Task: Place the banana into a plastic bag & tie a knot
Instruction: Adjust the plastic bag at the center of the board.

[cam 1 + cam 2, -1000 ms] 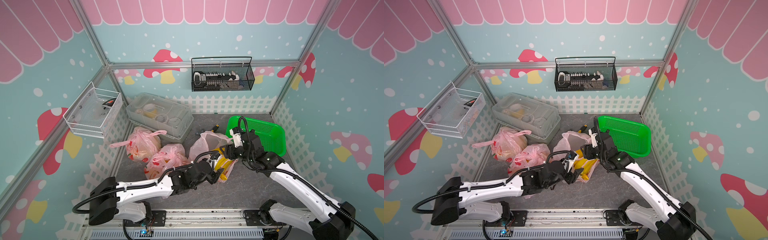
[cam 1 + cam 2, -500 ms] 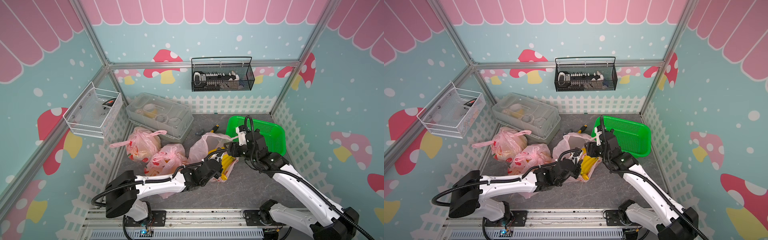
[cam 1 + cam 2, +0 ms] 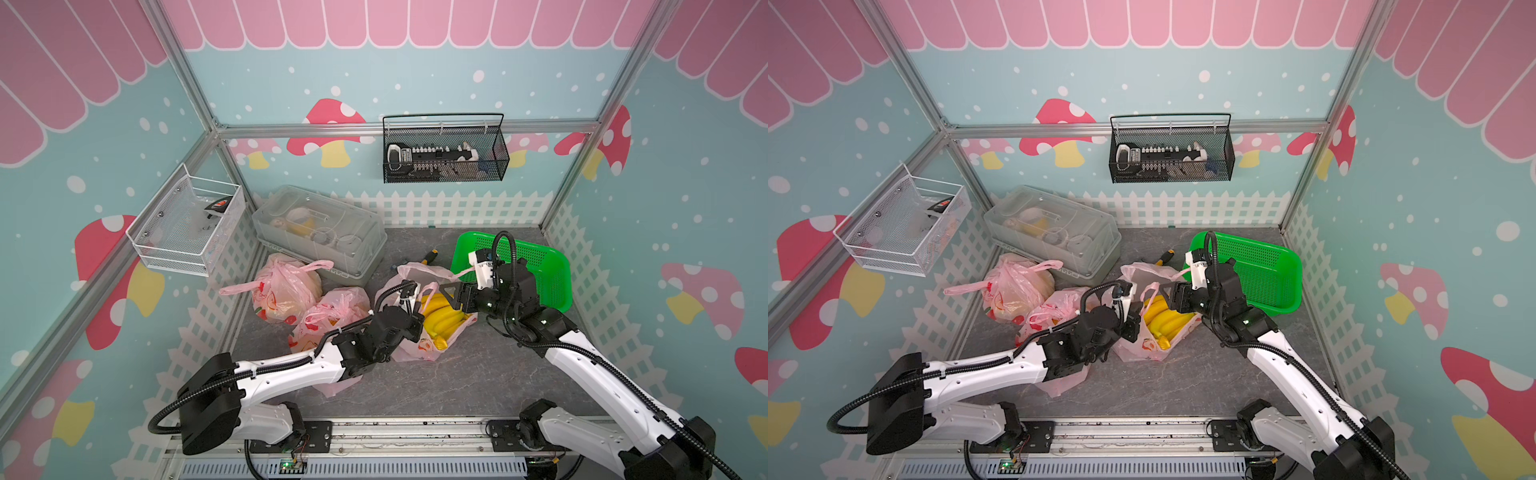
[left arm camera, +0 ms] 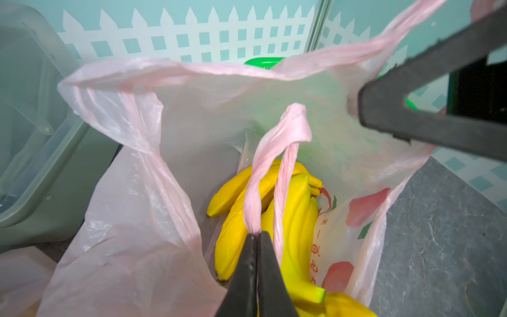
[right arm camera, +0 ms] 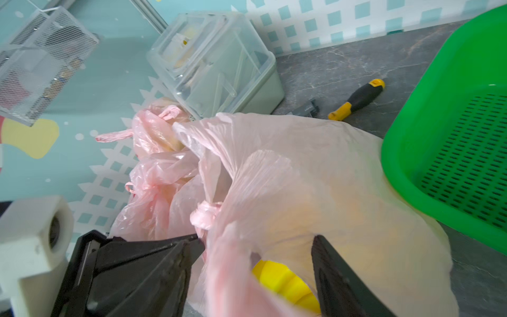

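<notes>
In both top views the cell is seen from high above its front edge, looking down and toward the rear, so the counter (image 3: 457, 374) and green basket (image 3: 540, 274) are shared. The left wrist view is taken close behind the left tool (image 4: 256, 236), facing into the pink bag (image 4: 131, 178). The right wrist view is set behind the right tool (image 5: 255, 244), over the same bag, facing the clear box (image 5: 219, 60).

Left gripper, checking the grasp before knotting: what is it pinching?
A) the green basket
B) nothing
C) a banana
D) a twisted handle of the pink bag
D: the left gripper is shut on the twisted handle, with the bananas lying free in the bag.
</notes>
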`<act>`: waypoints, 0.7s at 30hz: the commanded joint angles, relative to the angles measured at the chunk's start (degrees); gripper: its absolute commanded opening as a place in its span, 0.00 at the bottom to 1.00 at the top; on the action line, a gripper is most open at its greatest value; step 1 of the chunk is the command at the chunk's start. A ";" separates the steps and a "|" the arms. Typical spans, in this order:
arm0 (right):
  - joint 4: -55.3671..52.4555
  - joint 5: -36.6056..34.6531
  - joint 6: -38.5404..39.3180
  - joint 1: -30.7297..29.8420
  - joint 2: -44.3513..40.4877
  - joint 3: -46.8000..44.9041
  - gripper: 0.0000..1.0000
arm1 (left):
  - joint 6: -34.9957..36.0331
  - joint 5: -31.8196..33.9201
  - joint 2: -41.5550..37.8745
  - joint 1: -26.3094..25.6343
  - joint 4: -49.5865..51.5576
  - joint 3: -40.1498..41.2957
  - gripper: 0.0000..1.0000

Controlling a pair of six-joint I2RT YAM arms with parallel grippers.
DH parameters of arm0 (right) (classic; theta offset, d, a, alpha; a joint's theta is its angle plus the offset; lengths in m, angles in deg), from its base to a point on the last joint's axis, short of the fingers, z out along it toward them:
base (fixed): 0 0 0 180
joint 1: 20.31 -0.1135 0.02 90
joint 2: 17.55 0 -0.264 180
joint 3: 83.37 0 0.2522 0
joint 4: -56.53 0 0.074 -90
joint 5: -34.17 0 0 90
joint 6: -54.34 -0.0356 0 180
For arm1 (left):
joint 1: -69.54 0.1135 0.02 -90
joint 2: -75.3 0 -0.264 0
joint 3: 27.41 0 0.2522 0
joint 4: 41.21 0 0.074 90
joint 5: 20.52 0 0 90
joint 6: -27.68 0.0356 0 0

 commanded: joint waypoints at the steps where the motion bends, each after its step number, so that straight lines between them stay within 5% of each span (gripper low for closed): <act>1: 3.93 4.30 -0.03 -0.40 -0.45 -2.18 0.68 | -2.93 -3.10 -1.71 2.88 -2.74 0.39 0.00; 13: 1.12 4.65 6.12 -1.26 -7.23 -2.28 0.67 | -1.79 -7.32 0.23 7.24 -1.24 -3.76 0.00; 21: 1.09 7.83 7.27 -1.69 -3.38 -4.68 0.67 | -1.45 -11.16 4.09 9.26 -1.78 -7.63 0.00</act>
